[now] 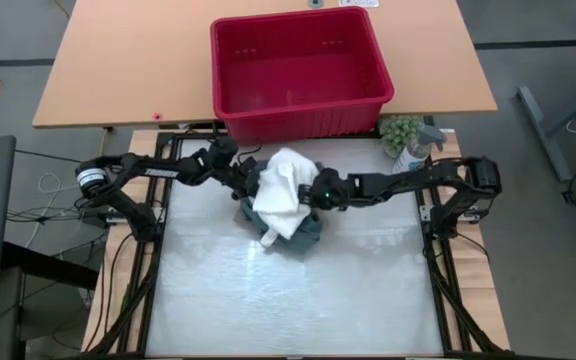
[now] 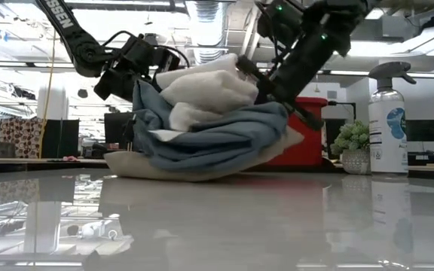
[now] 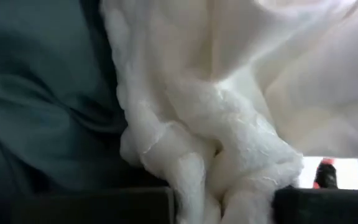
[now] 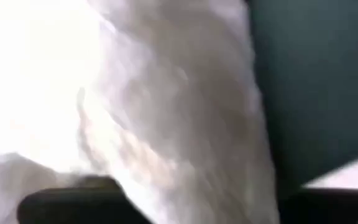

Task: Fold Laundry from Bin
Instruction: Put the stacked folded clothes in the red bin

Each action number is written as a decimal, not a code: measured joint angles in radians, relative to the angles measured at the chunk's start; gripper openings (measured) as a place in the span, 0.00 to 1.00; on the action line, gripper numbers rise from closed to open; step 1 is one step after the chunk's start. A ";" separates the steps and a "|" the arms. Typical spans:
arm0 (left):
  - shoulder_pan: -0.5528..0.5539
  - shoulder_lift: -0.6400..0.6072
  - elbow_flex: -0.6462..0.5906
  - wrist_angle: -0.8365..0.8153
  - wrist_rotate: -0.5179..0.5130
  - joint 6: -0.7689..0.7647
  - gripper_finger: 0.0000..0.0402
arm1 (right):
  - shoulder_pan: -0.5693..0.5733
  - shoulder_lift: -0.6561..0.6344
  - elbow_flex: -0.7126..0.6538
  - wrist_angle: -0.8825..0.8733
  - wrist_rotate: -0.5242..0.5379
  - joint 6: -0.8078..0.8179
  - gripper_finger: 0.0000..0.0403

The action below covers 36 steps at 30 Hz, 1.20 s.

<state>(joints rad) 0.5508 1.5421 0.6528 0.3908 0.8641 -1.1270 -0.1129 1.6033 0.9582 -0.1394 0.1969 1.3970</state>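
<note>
The laundry lies in a heap at the middle of the table. A white garment (image 1: 281, 190) is on top, a dark teal one (image 1: 306, 235) is under it, and a beige one (image 2: 202, 172) at the bottom rests on the tabletop. My left gripper (image 1: 251, 180) is at the heap's left side and my right gripper (image 1: 309, 190) at its right side. Both are shut on the white garment. The red bin (image 1: 298, 118) stands just beyond the heap at the table's far edge. My left gripper pinches a bunched fold of the white garment (image 3: 229, 180) between its two fingers, several layers thick. It comes from the table's left, nearly level. The cloth is raised on top of the heap, with the teal garment beside it. My right gripper pinches the white garment's right side (image 4: 185, 180) between its two fingers. It comes from the table's right, slanting down. How many layers it has, I cannot tell. The cloth sits up on the heap above the teal garment.
A spray bottle (image 1: 415, 150) and a small green plant (image 1: 400, 130) stand at the far right, beside the bin. The near half of the tabletop (image 1: 298, 310) is bare.
</note>
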 joint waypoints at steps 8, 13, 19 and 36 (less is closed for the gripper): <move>0.045 -0.002 0.002 -0.288 -0.237 0.328 0.30 | -0.017 0.031 0.022 -0.198 -0.048 -0.014 0.16; 0.054 -0.004 0.004 -0.333 -0.332 0.455 0.61 | -0.013 0.067 0.022 -0.170 -0.086 -0.034 0.16; 0.083 -0.004 0.043 -0.459 -0.290 0.538 0.83 | -0.015 0.092 0.022 -0.164 -0.127 -0.067 0.16; 0.082 -0.005 0.198 -0.762 -0.564 0.798 0.84 | -0.021 0.133 0.025 -0.183 -0.186 -0.172 0.16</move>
<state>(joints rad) 0.6327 1.5368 0.8510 -0.3712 0.2999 -0.3285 -0.1341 1.7359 0.9834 -0.3222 0.0109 1.2251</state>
